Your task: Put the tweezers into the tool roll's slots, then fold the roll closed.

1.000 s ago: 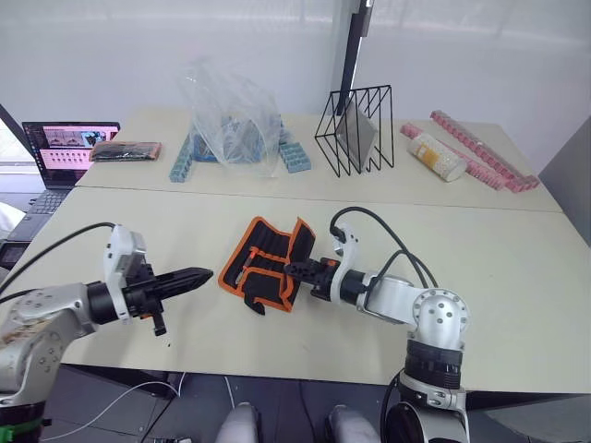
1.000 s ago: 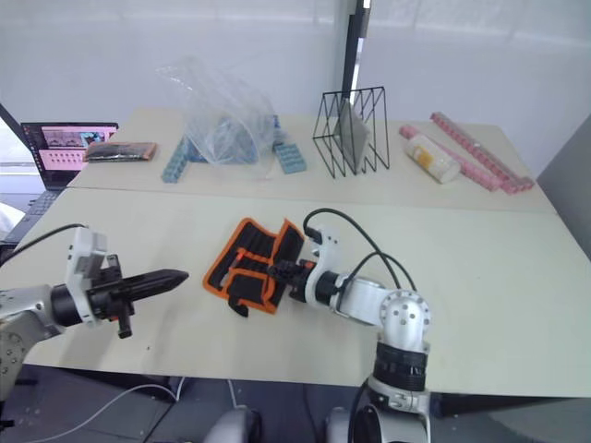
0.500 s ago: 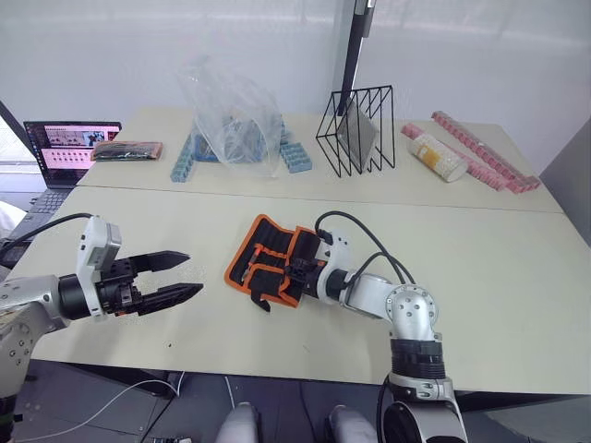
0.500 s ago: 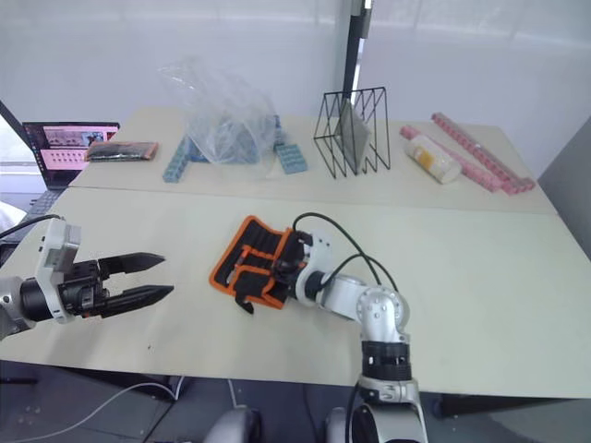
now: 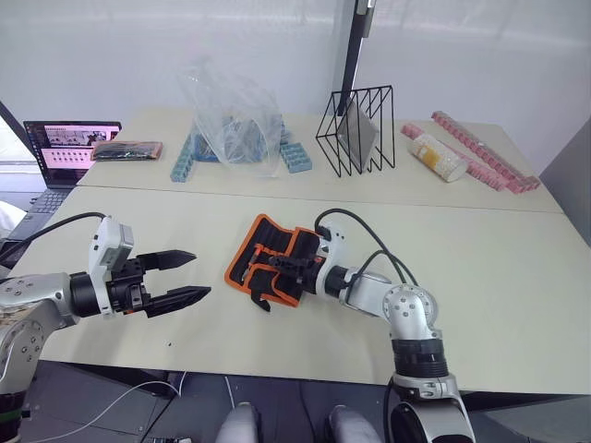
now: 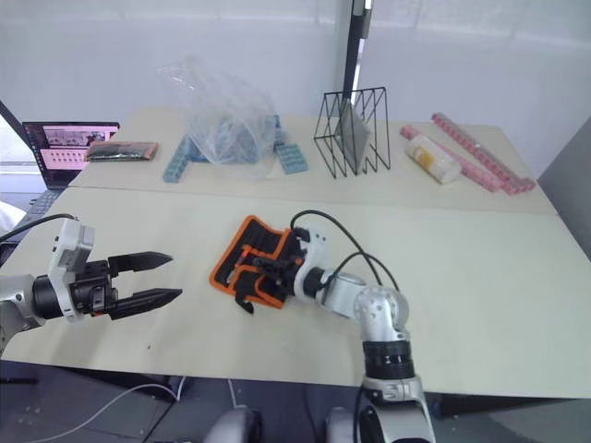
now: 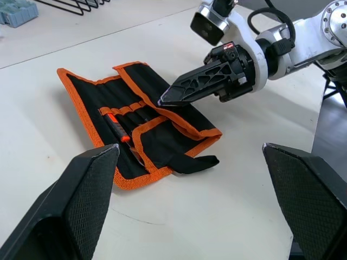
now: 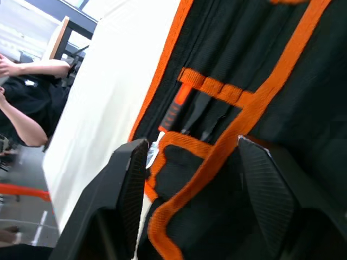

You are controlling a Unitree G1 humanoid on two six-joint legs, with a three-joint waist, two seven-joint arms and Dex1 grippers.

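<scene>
On the cream table (image 5: 517,268), near its front-centre, lies the black fabric tool roll with orange trim (image 5: 270,260), partly folded, one flap over the slot rows. Right gripper (image 7: 162,101) has its tip on the folded flap's orange edge; the right wrist view shows its fingers apart, not pinching the fabric. Slim black tweezers (image 8: 209,116) sit in the narrow sewn slots (image 8: 214,92) beside an orange-handled tool (image 8: 172,111). Left gripper (image 5: 189,275) hovers well to the roll's left, fingers spread wide, holding nothing.
</scene>
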